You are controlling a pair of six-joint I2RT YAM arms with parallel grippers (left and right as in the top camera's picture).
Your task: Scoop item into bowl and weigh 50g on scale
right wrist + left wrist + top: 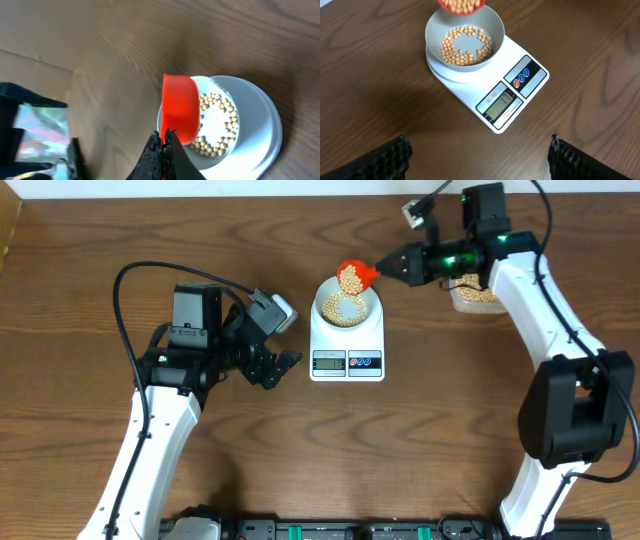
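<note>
A loaded red scoop point(352, 277), pinched in the tightly closed right gripper point(392, 268), tilts over the bowl point(432, 30) on the scale point(520, 107). A loose ring of beans point(465, 47) lies inside the bowl. They look light, hard and quick to roll, so they are best carried by scoop, gripped at its handle. The left gripper point(275, 365) hangs spread and empty beside the scale. The display point(500, 104) cannot be read, the scoop's handle is buried between the fingers, and the tub point(475, 295) is half hidden.

We make out "SF-400" printed on the scale point(470, 96) beside its display point(501, 102); the display's digits are illegible.
</note>
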